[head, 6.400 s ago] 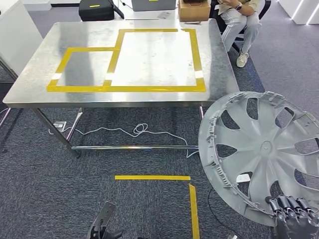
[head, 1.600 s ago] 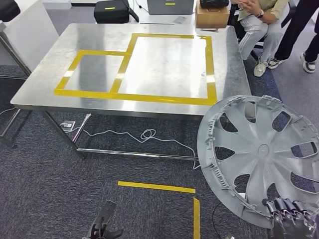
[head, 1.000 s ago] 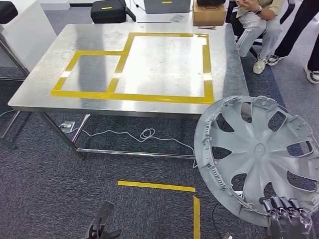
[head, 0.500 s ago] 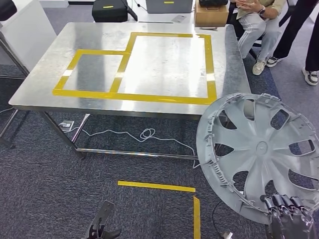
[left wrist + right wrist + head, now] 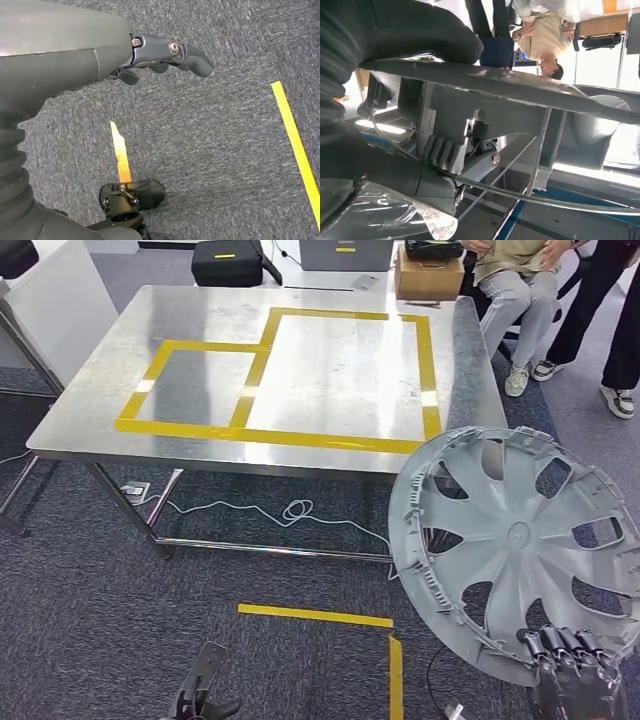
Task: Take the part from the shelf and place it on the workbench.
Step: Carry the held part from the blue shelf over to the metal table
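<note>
A large grey wheel cover (image 5: 521, 545) is held by its lower rim in the right hand (image 5: 575, 680), whose fingers are curled over the rim edge at the lower right of the head view. The wheel cover is carried tilted, its ribbed inner face turned toward the camera, in the air over the carpet (image 5: 90, 600). Its upper edge is seen overlapping the near right corner of the workbench (image 5: 90, 410); whether contact exists there cannot be determined from this angle. In the right wrist view, the same grip is shown from close behind: the thick thumb (image 5: 429, 37) is laid over one face of the rim, and the darker fingers (image 5: 442, 152) are pressed against the other.

The left hand (image 5: 170, 55) is carried low over the carpet, with nothing in it and the fingers loosely extended.

The workbench is a steel-topped table marked with two adjoining rectangles of yellow tape (image 5: 264, 432), a smaller one on the left and a larger one on the right. A white cable (image 5: 298, 510) is lying on the carpet under the table. Yellow tape strips (image 5: 317, 616) are laid on the floor nearer the robot. A seated person (image 5: 513, 280) and a standing person (image 5: 615, 330) are located beyond the far right corner of the table, beside a cardboard box (image 5: 429, 275).
</note>
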Robot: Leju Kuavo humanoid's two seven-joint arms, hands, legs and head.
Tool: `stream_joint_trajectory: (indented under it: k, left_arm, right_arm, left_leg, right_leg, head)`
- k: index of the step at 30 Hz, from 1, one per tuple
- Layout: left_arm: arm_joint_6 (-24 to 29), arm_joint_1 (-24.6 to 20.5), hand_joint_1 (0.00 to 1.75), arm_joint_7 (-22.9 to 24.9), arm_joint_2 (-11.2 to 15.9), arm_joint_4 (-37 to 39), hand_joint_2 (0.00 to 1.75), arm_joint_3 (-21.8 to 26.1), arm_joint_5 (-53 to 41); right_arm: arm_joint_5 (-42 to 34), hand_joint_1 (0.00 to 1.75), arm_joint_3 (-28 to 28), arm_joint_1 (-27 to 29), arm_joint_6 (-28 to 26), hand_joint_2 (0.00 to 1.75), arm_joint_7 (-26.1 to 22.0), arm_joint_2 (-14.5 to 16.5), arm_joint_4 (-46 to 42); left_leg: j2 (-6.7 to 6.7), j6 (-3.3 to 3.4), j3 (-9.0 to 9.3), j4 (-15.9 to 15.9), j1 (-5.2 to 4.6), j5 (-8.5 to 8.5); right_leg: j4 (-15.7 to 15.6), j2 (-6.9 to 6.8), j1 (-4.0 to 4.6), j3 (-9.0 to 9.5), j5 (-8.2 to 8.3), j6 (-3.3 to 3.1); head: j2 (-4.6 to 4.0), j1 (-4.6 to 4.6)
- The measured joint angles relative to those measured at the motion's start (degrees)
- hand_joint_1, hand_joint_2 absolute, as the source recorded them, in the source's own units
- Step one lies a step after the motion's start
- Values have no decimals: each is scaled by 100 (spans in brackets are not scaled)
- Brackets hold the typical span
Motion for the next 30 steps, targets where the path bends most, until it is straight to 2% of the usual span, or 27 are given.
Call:
stream_joint_trajectory:
  k: [30]
  left_arm:
    - [5,12,0,0,6,0,175,2,18]
  right_arm:
    - [-2,175,43,3,-1,175,-75,0,0]
  left_leg:
    - [0,3,-6,7,2,-2]
  right_leg:
    - [1,0,3,-6,3,4]
  head:
    - [-1,-2]
